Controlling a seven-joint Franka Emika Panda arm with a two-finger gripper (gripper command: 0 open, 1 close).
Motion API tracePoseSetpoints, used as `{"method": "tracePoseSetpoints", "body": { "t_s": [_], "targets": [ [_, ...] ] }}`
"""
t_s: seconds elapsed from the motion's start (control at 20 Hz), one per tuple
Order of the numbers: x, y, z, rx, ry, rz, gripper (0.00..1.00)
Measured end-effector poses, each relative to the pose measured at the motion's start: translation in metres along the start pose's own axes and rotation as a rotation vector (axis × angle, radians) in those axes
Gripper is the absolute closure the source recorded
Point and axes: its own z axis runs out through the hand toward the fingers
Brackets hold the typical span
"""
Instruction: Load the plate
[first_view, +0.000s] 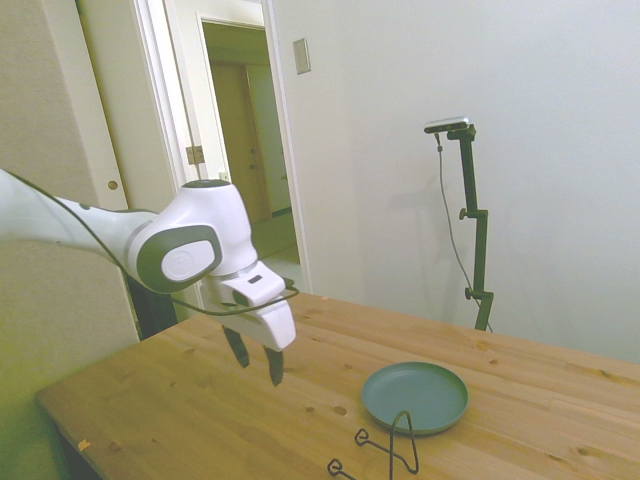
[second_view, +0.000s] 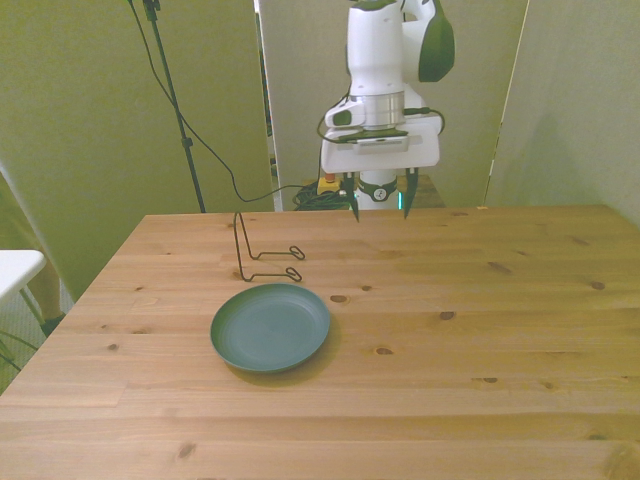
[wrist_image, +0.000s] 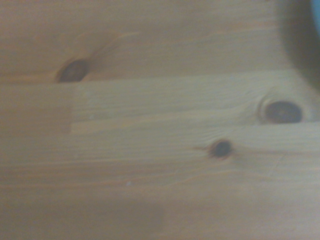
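Observation:
The grey-teal plate lies flat on the wooden table, nothing on it. My gripper hangs above the table, open and holding nothing, well apart from the plate; in the side view it is left of the plate, in the front view beyond it and toward the front view's right. The wrist view shows blurred bare wood with knots and a dark edge of the plate at one corner.
A thin black wire stand sits upright on the table right beside the plate, on its side toward the robot in the front view. An open doorway shows behind the table in the side view.

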Motion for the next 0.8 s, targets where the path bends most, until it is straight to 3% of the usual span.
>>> {"method": "tracePoseSetpoints", "body": {
  "t_s": [0.45, 0.8],
  "targets": [
    [0.150, 0.057, 0.006, -0.016, 0.004, 0.089, 0.00],
    [0.222, 0.076, 0.003, 0.026, -0.032, 0.118, 0.00]
  ]
}}
